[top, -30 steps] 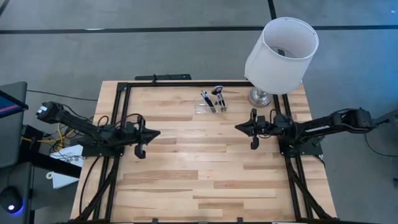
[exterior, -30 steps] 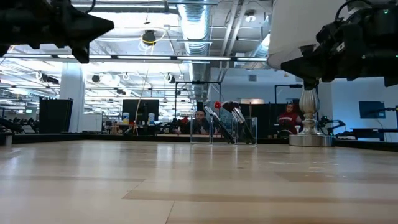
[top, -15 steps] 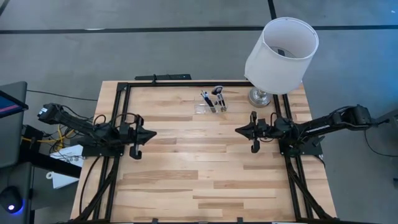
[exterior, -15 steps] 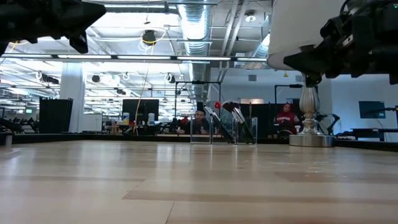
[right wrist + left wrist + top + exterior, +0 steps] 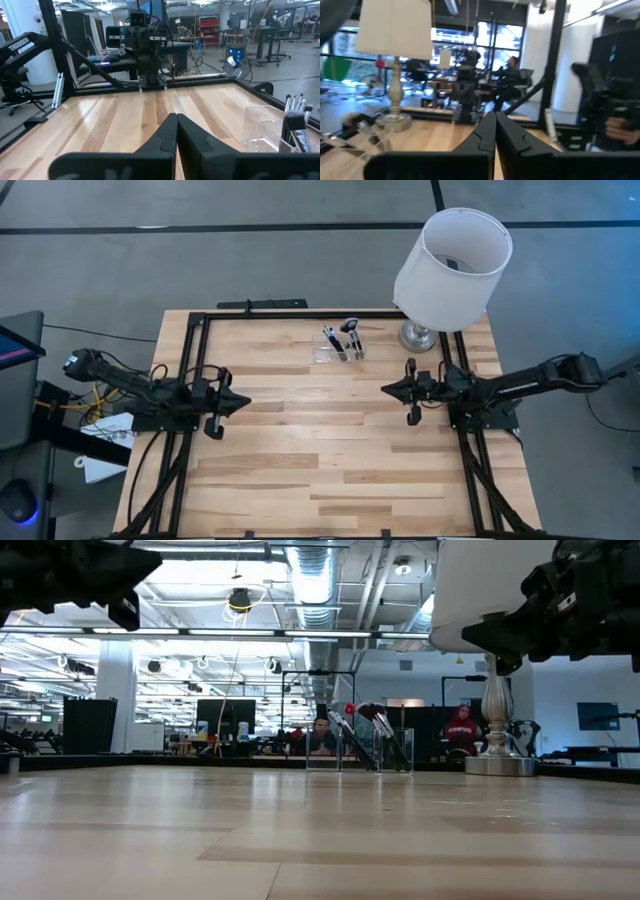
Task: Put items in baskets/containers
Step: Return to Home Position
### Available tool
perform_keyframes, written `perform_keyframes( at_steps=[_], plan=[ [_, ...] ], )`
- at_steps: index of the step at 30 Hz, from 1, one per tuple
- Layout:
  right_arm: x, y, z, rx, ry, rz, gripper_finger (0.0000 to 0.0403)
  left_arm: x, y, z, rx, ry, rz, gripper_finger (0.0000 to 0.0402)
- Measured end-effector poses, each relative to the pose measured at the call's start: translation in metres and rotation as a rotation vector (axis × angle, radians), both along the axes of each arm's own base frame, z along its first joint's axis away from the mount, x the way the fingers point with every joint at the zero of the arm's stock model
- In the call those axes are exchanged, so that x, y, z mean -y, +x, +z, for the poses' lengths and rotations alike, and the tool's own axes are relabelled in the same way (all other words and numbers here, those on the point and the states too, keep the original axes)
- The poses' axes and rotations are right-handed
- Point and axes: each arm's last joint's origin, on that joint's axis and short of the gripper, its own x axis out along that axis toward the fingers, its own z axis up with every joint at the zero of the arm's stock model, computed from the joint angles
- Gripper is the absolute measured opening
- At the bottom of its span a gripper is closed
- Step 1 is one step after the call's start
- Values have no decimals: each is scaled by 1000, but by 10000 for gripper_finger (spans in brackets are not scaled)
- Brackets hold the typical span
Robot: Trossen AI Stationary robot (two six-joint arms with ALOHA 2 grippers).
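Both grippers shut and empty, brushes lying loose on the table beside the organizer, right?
Not quite. The brushes stand inside the organizer, not loose on the table; the high and low views show it. The left gripper and right gripper are shut and empty.

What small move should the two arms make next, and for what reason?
Probably draw both arms back to rest at the sides of the table. The brushes stand in the clear organizer, no loose brush shows on the table, and the left gripper and right gripper are shut and empty.
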Motion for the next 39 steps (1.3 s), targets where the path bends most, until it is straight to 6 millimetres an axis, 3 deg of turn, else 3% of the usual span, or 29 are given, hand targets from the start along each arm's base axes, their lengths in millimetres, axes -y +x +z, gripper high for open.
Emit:
perform_keyframes(
  at_steps=[10,16,28,39],
  plan=[
    [0,-16,7,2,-31,-1,1,-3,-9,-7,-70,-16,-32,6],
    [0,-22,4,-42,-34,1,1,-5,-14,-2,-17,-21,-30,6],
    [0,-24,4,-39,-58,2,1,-10,-20,-1,6,10,8,6],
    [0,-24,3,-48,-75,2,1,-23,-16,-10,-80,14,114,6]
  ],
)
